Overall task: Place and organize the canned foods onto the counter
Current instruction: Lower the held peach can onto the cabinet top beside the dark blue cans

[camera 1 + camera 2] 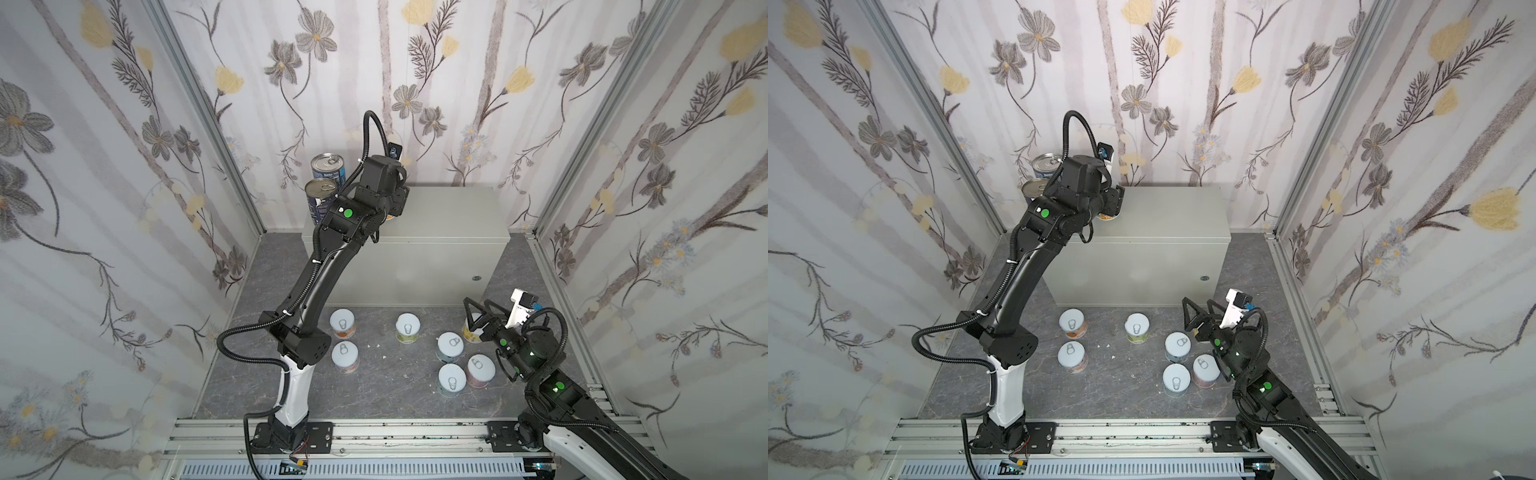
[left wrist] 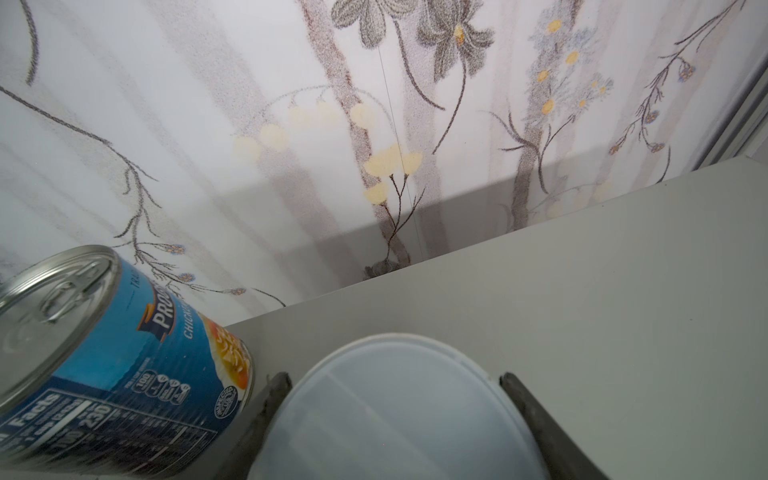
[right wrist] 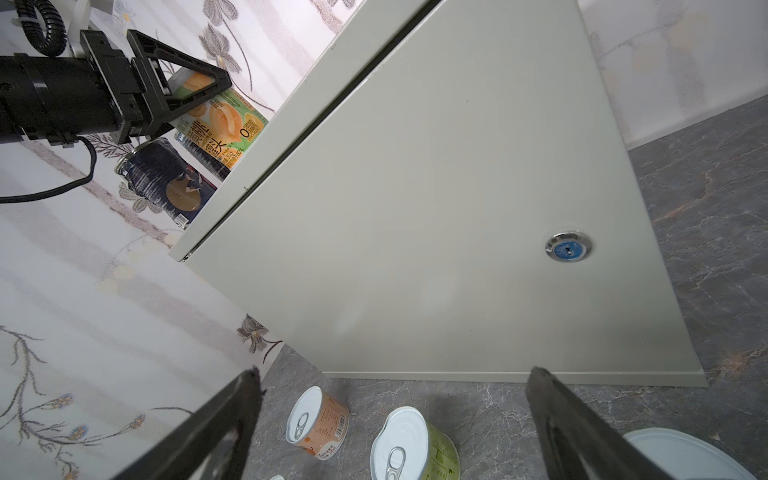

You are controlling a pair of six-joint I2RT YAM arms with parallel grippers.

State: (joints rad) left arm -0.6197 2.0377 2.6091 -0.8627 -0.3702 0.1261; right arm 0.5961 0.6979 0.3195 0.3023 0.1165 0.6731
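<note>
Grip confirmed: left claw holds a short white-lidded, peach-labelled can upright at the left end of the light-grey metal cabinet desk, just beside two tall dark-blue cans; set-down contact cannot be told. Right claw, spread wide and empty, hangs near a yellow-labelled short can on the dark marbled floor; desk top rightward lies bare.

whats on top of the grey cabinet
At the cabinet's left end stand a rear blue can and a front blue can; beside them the left gripper grips a short white-lidded can. The arm hides whether it rests on the top.
</note>
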